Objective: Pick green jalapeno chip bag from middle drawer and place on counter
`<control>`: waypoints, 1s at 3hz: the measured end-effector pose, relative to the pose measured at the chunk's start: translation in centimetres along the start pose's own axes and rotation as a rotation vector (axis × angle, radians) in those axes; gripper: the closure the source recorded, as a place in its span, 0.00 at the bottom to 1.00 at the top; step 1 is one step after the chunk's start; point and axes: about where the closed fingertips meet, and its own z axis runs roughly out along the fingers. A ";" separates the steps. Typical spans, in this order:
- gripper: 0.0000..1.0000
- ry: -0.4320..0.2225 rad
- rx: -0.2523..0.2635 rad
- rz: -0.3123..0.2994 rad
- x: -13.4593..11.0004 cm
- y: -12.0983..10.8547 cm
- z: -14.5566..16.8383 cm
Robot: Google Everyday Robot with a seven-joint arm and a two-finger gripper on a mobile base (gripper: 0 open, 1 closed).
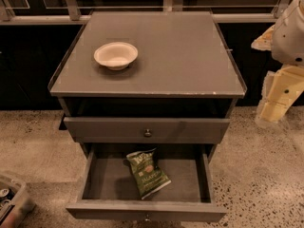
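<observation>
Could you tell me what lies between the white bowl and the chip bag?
In the camera view, bare counter and the upper drawer front; the pincer hangs off to the right.

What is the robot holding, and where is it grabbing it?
Nothing that shows. The gripper hangs right of the counter, away from the green jalapeno chip bag, which lies in the open middle drawer.

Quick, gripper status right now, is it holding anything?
Gripper: right of the counter, open; the green jalapeno chip bag lies in the middle drawer.
</observation>
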 end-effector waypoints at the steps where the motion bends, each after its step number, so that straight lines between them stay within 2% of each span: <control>1: 0.00 0.000 0.000 0.000 0.0 0.0 0.0; 2: 0.00 -0.003 0.002 -0.017 -0.1 1.6 0.7; 3: 0.00 -0.076 -0.023 0.047 0.5 5.1 3.9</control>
